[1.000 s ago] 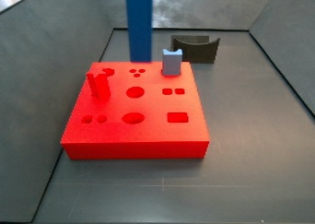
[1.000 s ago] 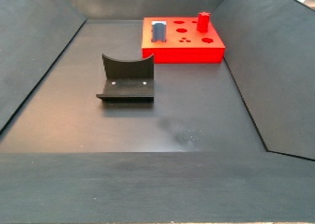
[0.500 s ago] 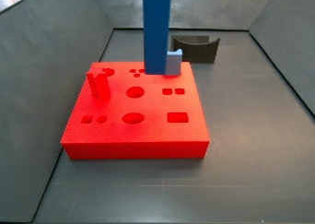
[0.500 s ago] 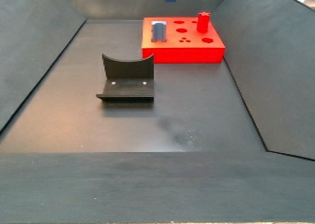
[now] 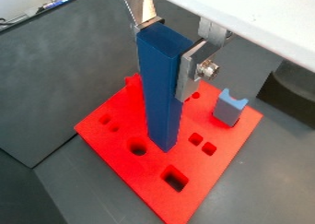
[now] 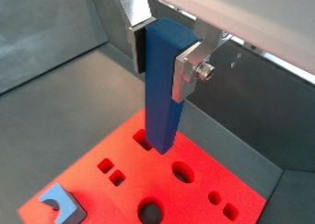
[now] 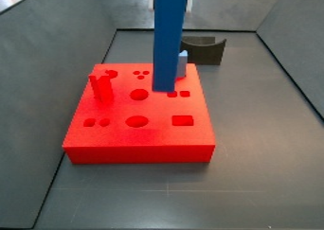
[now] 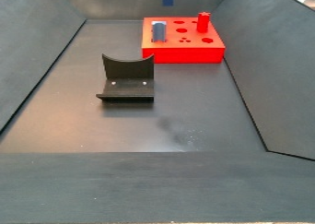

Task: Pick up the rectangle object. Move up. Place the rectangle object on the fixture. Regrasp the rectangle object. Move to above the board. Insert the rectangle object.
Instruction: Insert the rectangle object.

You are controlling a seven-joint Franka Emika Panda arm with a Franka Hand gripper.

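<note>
Because the claw (image 5: pixel 167 43) already pinches the rectangle object (image 5: pixel 160 89) near its top end, you carry it upright over the board (image 5: pixel 129 159), its lower end hanging several centimetres above it, not touching. Judge the bar stiff and smooth-sided, likely light, so a high grip may let it swing or slip. The silver fingers (image 6: pixel 187 69) press its flat faces. The fixture (image 8: pixel 125 78) stands empty, well apart.

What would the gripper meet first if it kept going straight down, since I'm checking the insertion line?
The gripper holds the blue bar upright; its lower end would likely meet the red board first, near a hole.
</note>
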